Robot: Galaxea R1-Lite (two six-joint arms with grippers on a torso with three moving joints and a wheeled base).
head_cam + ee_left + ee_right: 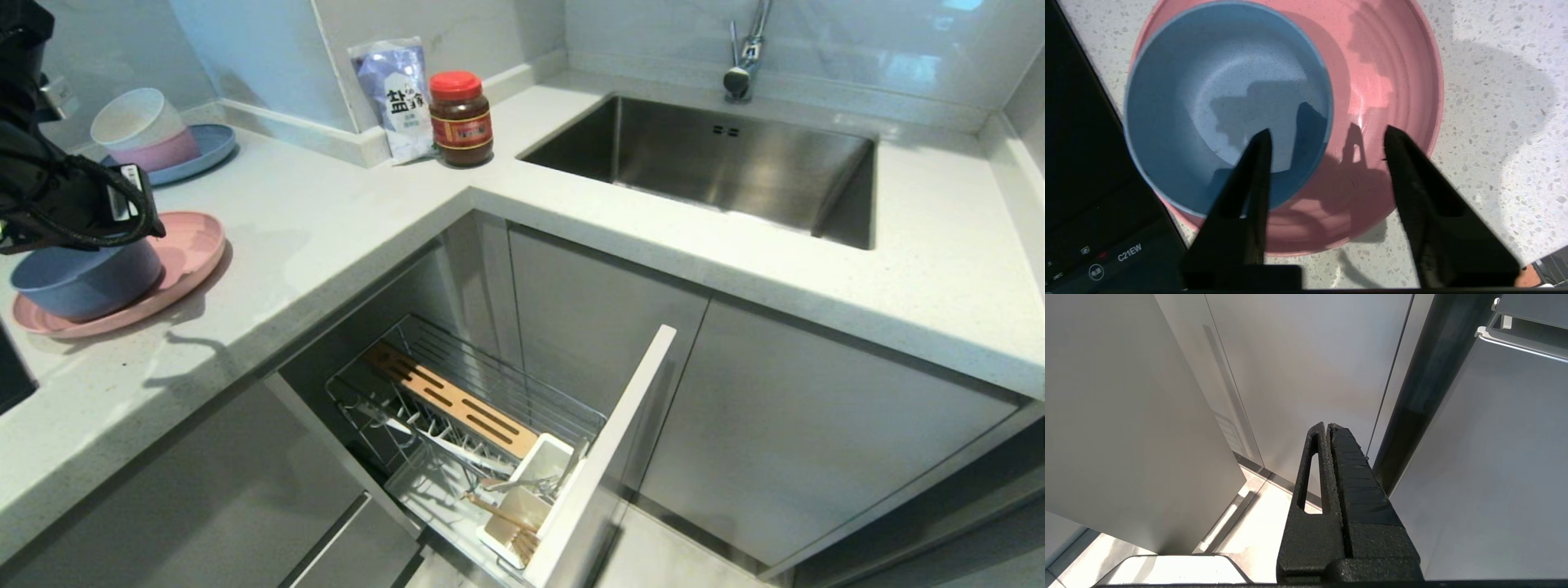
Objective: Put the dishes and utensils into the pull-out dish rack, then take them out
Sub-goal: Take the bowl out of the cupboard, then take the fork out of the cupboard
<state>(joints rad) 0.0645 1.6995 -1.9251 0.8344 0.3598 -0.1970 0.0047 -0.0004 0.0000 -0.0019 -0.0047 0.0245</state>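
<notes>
The blue-grey bowl (82,282) (1224,102) sits on the pink plate (192,249) (1388,69) at the counter's left end. My left gripper (1327,130) hangs open just above them. One finger is over the bowl's inside and the other over the plate's rim, and neither holds anything. The pull-out dish rack (506,359) stands open below the counter. Silver cutlery (522,482) and wooden chopsticks (506,514) lie in its white box (535,457). My right gripper (1327,425) is shut and empty, parked low by the cabinet doors.
A white and a pink bowl on a blue plate (208,147) stand at the back left. A salt bag (400,98) and red-lidded jar (461,118) sit near the sink (727,155). A black cooktop (1086,163) borders the pink plate. The rack's pale front panel (604,457) juts out.
</notes>
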